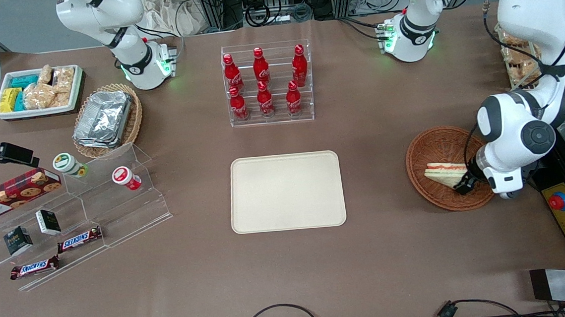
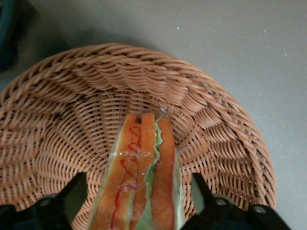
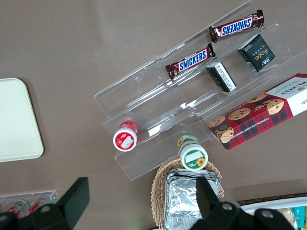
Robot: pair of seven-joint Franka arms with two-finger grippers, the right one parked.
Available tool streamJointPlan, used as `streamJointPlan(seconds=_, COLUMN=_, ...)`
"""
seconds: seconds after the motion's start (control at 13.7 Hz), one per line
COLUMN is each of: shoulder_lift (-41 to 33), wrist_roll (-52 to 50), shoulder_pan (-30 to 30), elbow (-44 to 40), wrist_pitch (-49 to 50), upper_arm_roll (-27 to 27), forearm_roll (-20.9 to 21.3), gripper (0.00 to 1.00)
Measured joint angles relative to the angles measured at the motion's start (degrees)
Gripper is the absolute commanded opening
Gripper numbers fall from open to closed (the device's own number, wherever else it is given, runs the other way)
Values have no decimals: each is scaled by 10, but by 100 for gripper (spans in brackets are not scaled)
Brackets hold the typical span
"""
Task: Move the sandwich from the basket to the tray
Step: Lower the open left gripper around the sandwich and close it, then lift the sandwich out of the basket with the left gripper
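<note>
At right of the front view, the gripper [image 1: 465, 184] is sitting spread around the sandwich [image 1: 445, 172] inside the basket [image 1: 428, 149], not yet pinching, so closing off-centre is risking squashed bread or a slip before reaching the tray [image 1: 287, 191].

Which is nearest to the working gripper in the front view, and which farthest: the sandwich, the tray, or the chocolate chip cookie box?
From the gripper, lowered into the basket:
1. Sandwich, between the open fingers.
2. Tray, mid-table.
3. Chocolate chip cookie box, toward the parked arm's end.
</note>
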State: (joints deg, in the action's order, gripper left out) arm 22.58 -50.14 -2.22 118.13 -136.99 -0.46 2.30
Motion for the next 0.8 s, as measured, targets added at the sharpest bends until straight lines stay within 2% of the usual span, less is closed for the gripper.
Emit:
streamJointPlan(seconds=0.07, shoulder_lift=1, wrist_roll=-1, shoulder_pan=2, elbow=0, wrist_pitch=-1, upper_arm_roll=0, forearm_roll=0, gripper=30)
streamJointPlan(seconds=0.15, shoulder_lift=1, wrist_roll=-2, shoulder_pan=4, elbow=-1, wrist_pitch=-1, upper_arm_roll=-1, forearm_roll=0, gripper=0)
streamJointPlan(seconds=0.51, shoulder_lift=-2, wrist_roll=-1, shoulder_pan=6, elbow=-13, wrist_pitch=7, upper_arm_roll=-3, forearm_roll=0, gripper=0)
streamJointPlan(seconds=0.66, shoulder_lift=-11, wrist_roll=12, shoulder_pan=6, elbow=-61, wrist_pitch=82, upper_arm_roll=-8, forearm_roll=0, gripper=0)
streamJointPlan(seconds=0.8, shoulder_lift=-20, wrist_roll=37, shoulder_pan=6, elbow=-150, wrist_pitch=203, upper_arm_roll=-19, forearm_roll=0, gripper=0)
